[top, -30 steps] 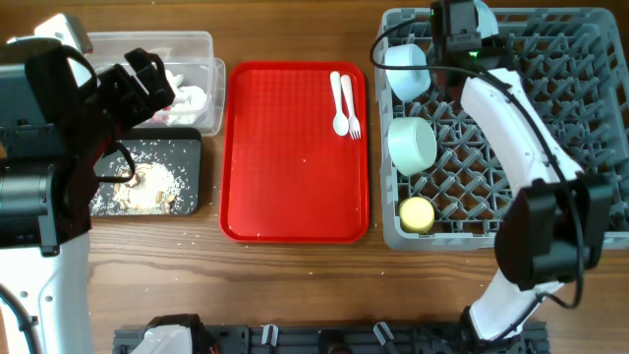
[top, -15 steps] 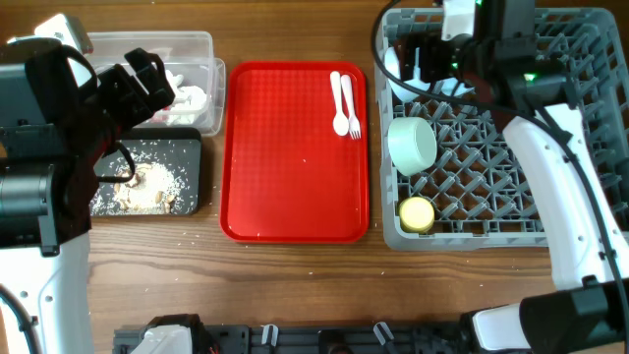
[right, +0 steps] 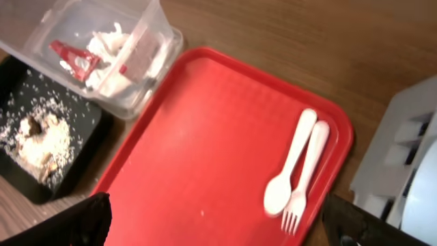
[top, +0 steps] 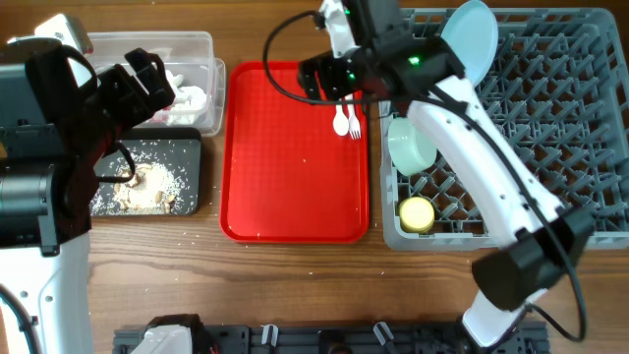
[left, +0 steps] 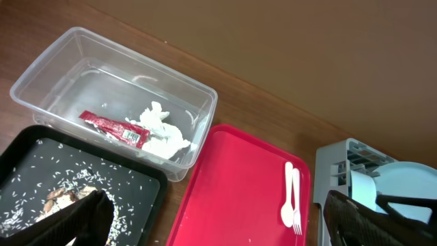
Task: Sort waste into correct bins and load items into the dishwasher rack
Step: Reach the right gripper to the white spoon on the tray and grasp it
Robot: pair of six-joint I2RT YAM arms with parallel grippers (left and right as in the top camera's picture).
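We see tissue [left: 160,130] binned, plate [top: 470,39] and cup [top: 417,213] racked; spoon [top: 340,103], fork [top: 353,108] pending on red tray [top: 285,177], far edge; left gripper [top: 155,87], right gripper [top: 332,77] both released.

Clear plastic rectangular tub [left: 68,55] holding small red wrapper [left: 113,128] and crumpled white tissue [left: 162,133], shallow black tray [left: 27,157] strewn with rice-like scraps [left: 68,188], white plastic spoon [right: 290,160] and fork [right: 308,167] side by side, grey pegged rack [top: 560,118] holding upright pale blue plate [top: 470,34], tipped mint green bowl [top: 413,146], small yellow cup [top: 417,213].

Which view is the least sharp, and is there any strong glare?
Right wrist view: softest, spoon and fork edges slightly smeared, the fingers only dark blurs in the bottom corners. Left wrist view: crisper; tub rim shows pale highlights. Overhead view: even light, no hard glare on the red tray.
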